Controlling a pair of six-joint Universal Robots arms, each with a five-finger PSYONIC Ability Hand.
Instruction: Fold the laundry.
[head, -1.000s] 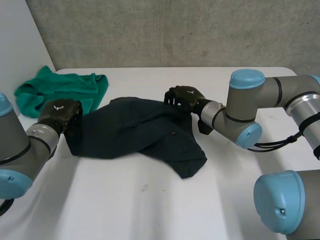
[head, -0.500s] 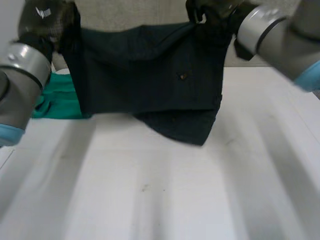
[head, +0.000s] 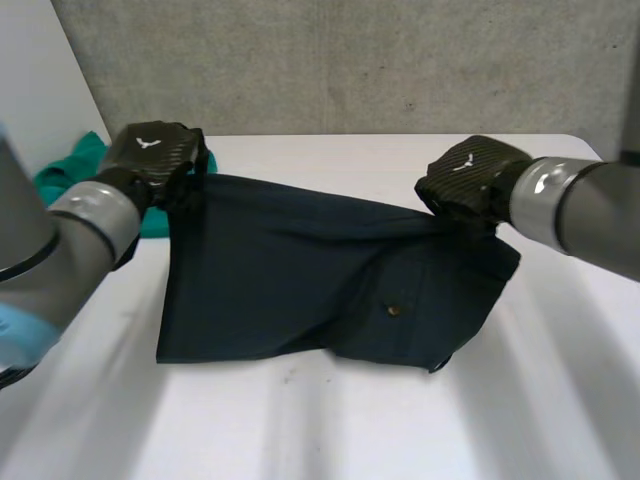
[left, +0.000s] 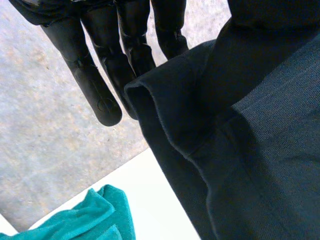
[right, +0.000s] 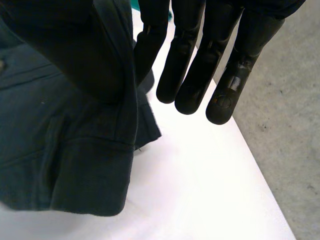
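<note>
A dark navy garment (head: 300, 280) with a small button hangs spread between my two hands, its lower part lying on the white table (head: 300, 420). My left hand (head: 150, 160) holds the garment's far left corner, a folded hem (left: 165, 115) pinched beside its straight fingers (left: 100, 70). My right hand (head: 470, 180) grips the far right corner, where the cloth (right: 65, 140) bunches and drops from the thumb side next to its straight fingers (right: 200, 60). The right side is rumpled and doubled over.
A teal cloth (head: 62, 172) lies crumpled at the table's far left, behind my left hand, and also appears below the garment's edge (left: 85, 220). A grey concrete wall (head: 350, 60) stands behind the table.
Both hands lifted the garment off the table, swung it up high, then brought it down. It now hangs spread out, with its lower part on the table.
</note>
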